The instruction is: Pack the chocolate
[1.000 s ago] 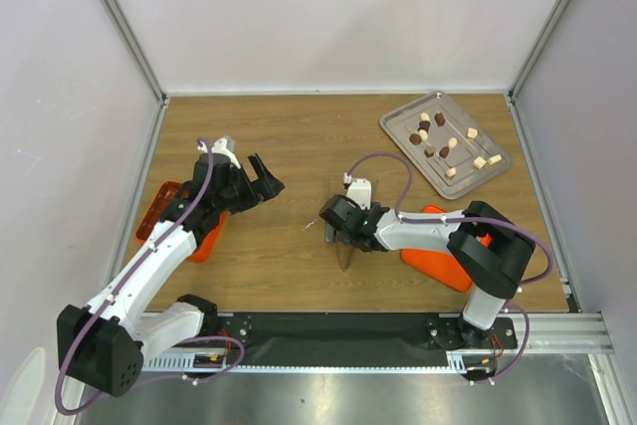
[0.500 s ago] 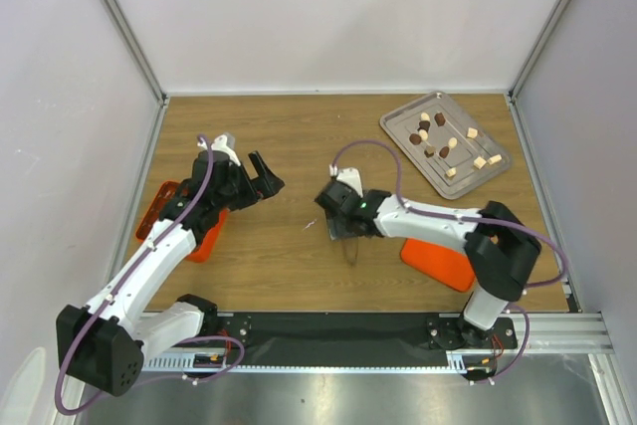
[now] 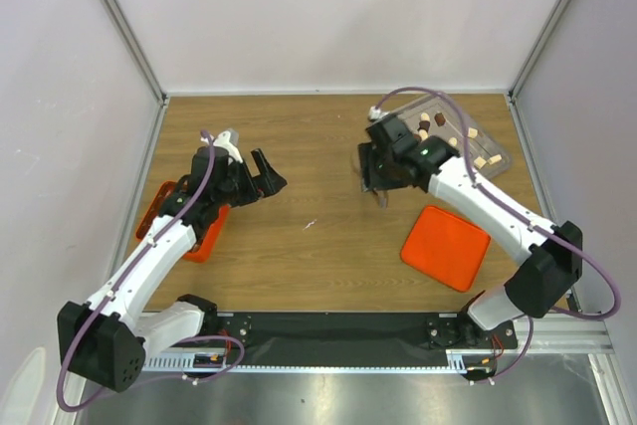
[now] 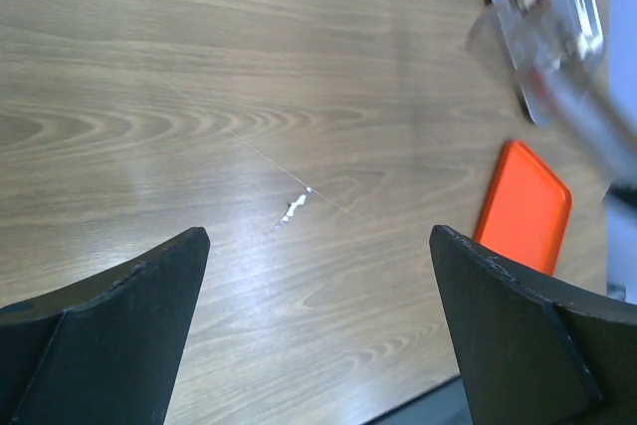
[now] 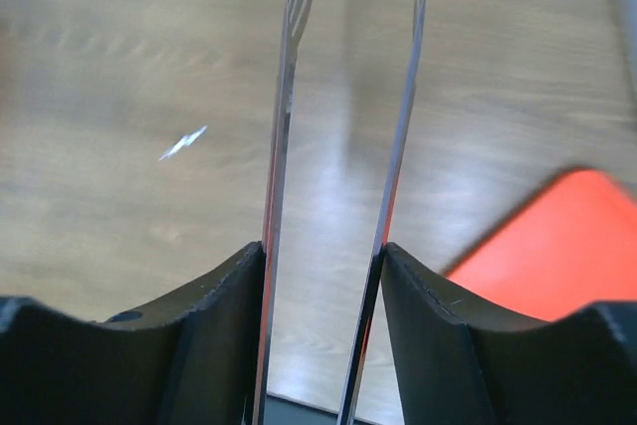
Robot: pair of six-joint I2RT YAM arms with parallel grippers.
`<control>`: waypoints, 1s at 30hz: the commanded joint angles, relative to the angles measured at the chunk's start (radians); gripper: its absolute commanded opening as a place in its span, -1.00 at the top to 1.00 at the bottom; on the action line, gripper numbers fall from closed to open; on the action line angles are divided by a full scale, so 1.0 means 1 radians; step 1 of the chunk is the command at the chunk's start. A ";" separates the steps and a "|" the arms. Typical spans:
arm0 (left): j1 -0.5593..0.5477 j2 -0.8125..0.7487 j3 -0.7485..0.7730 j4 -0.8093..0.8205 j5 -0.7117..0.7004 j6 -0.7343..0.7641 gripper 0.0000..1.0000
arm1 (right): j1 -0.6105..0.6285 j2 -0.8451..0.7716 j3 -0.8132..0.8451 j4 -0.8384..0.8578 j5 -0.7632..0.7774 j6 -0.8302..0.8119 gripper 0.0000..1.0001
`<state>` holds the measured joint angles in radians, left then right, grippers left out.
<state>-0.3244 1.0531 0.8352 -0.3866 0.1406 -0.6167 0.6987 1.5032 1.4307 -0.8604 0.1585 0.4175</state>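
Right wrist, right claw (image 5: 323, 286) pinching tongs (image 5: 282, 146), blades apart

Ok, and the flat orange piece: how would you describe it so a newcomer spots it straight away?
Take the wooden table, its right half, towards the near edge, in front of the metal tray. The flat orange square lies there on its own, bare and smooth. The only other orange thing, the orange box, is on the left, partly under the left arm.
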 commanded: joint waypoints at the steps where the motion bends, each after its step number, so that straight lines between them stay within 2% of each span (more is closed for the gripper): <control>1: 0.005 0.019 0.054 0.012 0.096 0.061 -1.00 | -0.156 -0.023 0.092 -0.072 -0.007 -0.083 -0.08; 7: -0.021 0.018 0.059 -0.026 0.136 0.123 -0.99 | -0.425 0.031 0.085 -0.060 -0.023 -0.129 0.03; 11: -0.025 -0.005 0.054 -0.041 0.131 0.123 -0.99 | -0.546 0.040 0.047 -0.037 -0.043 -0.122 0.06; 21: -0.025 -0.067 0.079 -0.063 0.129 0.118 -1.00 | -0.648 0.023 -0.116 0.055 -0.059 -0.108 0.13; 30: -0.025 -0.068 0.064 -0.055 0.120 0.104 -0.99 | -0.670 0.020 -0.213 0.126 -0.080 -0.108 0.14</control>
<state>-0.3447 0.9989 0.8734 -0.4515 0.2501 -0.5209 0.0349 1.5452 1.2274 -0.7853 0.0875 0.3164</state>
